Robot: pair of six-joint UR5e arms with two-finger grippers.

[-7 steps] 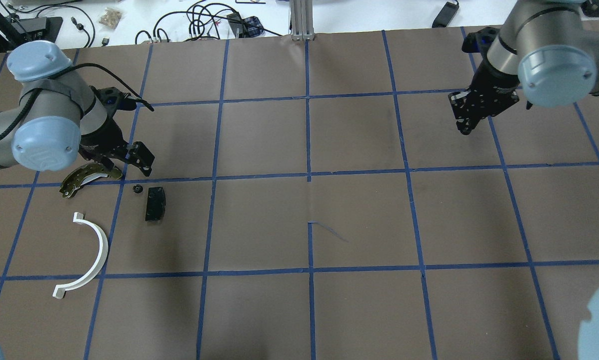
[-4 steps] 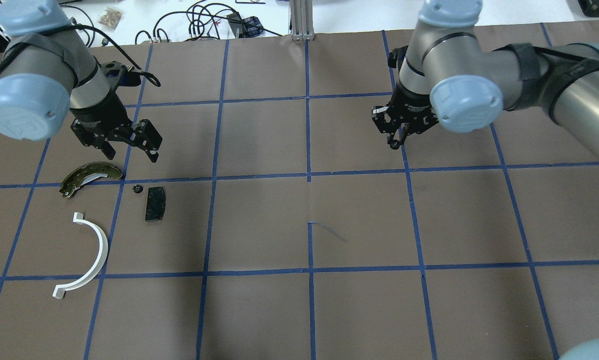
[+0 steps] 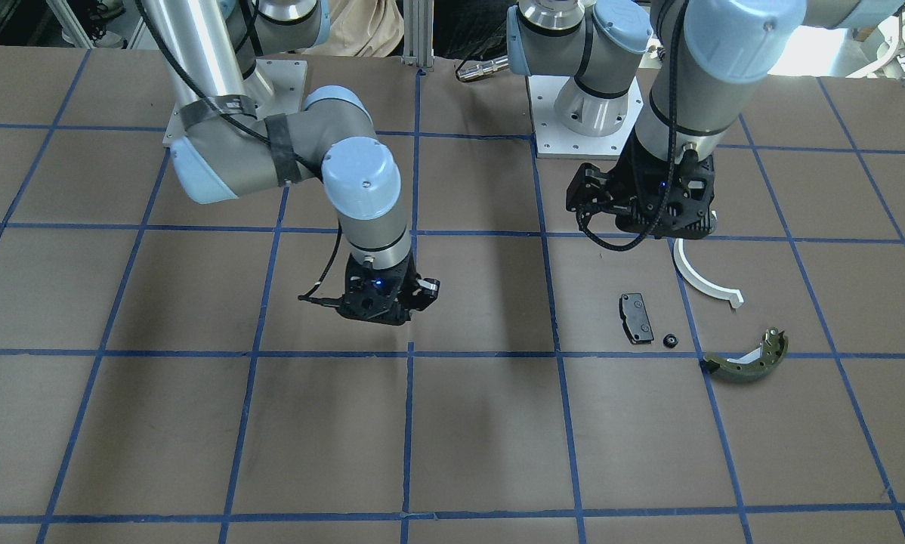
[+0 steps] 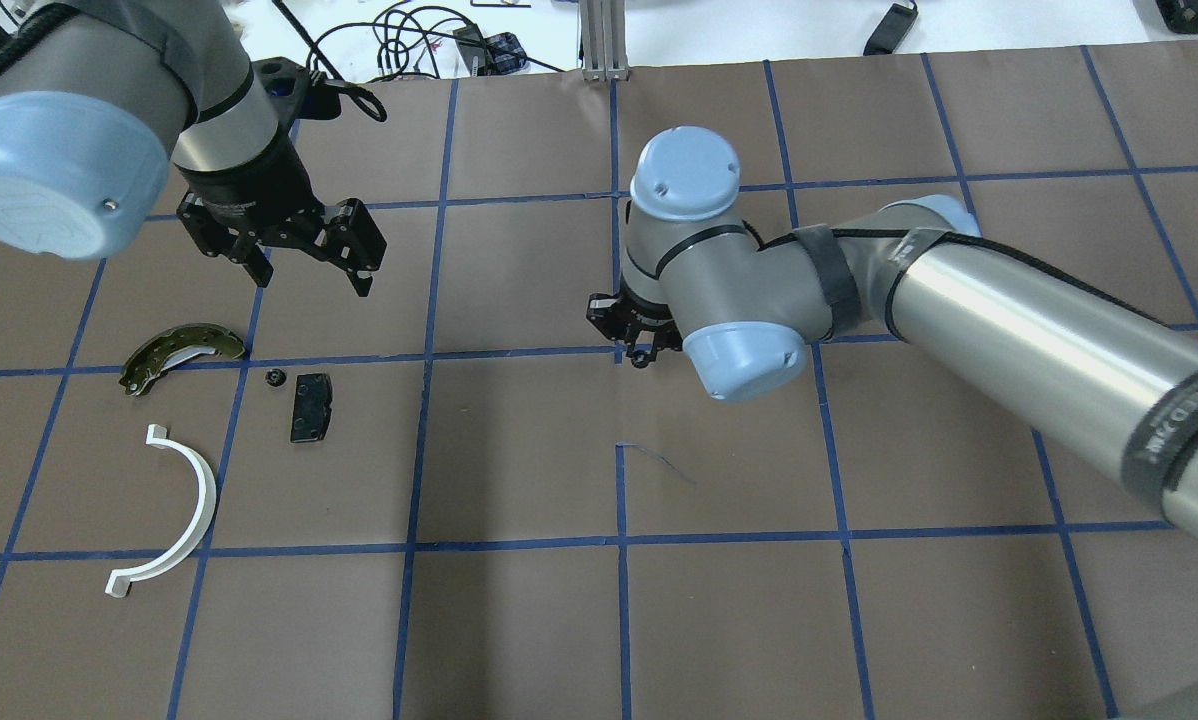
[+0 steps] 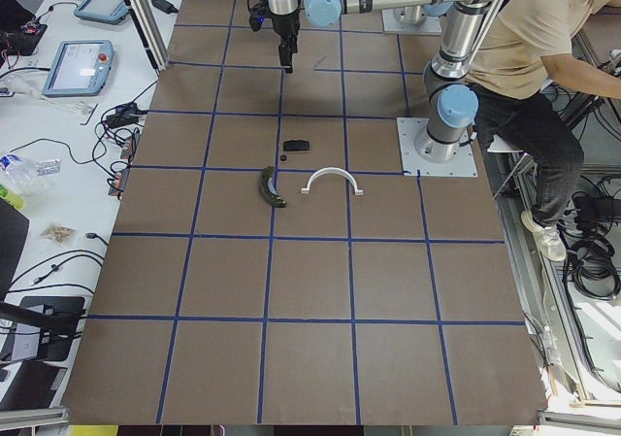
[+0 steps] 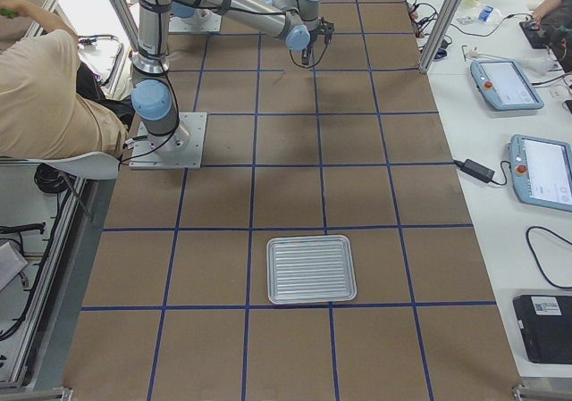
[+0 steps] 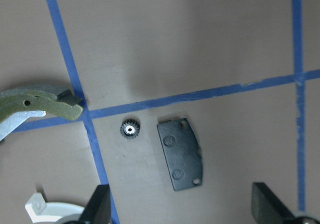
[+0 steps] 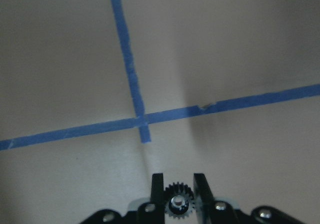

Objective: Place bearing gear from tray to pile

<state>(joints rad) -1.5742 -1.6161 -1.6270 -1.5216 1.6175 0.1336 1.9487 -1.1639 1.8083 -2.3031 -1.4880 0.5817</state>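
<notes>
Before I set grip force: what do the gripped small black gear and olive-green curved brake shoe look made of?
Small black gear: matte teeth, silvery hub; plastic or blackened metal. Olive-green curved brake shoe: matte, silvery web; likely painted metal.

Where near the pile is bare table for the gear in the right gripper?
The table is bare right of the black pad, in overhead view, up to the centre tape line, and below it beside the white half-ring. It is crowded between the brake shoe, the small gear and the pad. The held gear should fit either.
</notes>
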